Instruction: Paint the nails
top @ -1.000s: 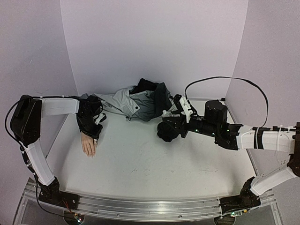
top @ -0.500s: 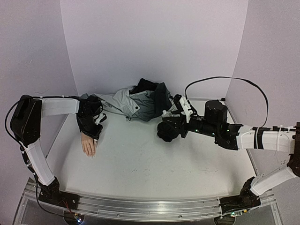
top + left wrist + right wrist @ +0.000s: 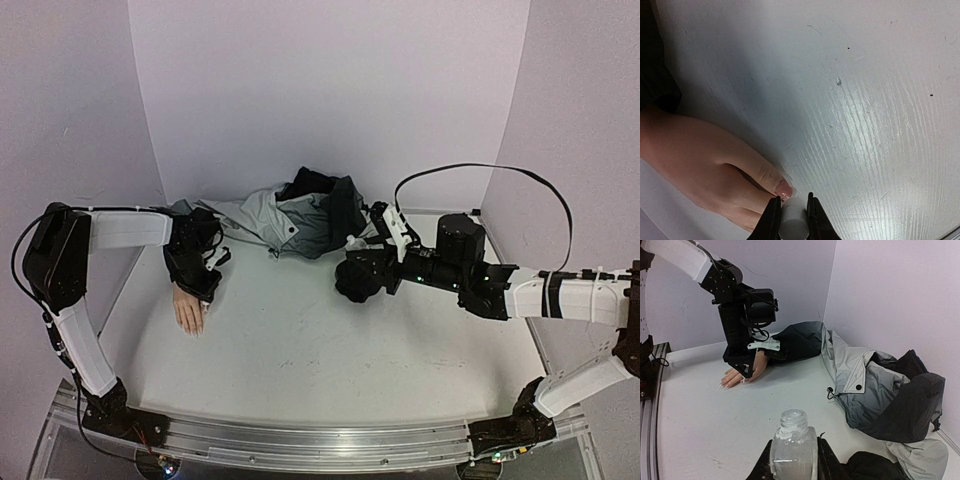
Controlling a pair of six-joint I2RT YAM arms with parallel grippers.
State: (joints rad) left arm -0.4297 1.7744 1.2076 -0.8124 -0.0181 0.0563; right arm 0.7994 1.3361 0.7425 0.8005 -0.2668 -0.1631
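Note:
The pale mannequin hand (image 3: 188, 312) lies palm down at the table's left, its wrist in the grey-black jacket's sleeve. My left gripper (image 3: 203, 291) hangs over its fingers, shut on a small white cylinder (image 3: 793, 225). In the left wrist view the cylinder's tip sits right beside a glossy pinkish nail (image 3: 784, 189) on one finger of the hand (image 3: 700, 160). My right gripper (image 3: 793, 460) is shut on a small clear glass bottle (image 3: 792, 442), upright with its neck uncapped, held near the table's middle right (image 3: 355, 280).
The grey-black jacket (image 3: 300, 222) is heaped at the back centre, and its dark folds reach under the right gripper (image 3: 900, 410). Lilac walls close the table at the back and on both sides. White tabletop (image 3: 320, 350) stretches in front of both arms.
The left wrist has shifted very slightly over the mannequin hand. The right arm and the bottle have not moved.

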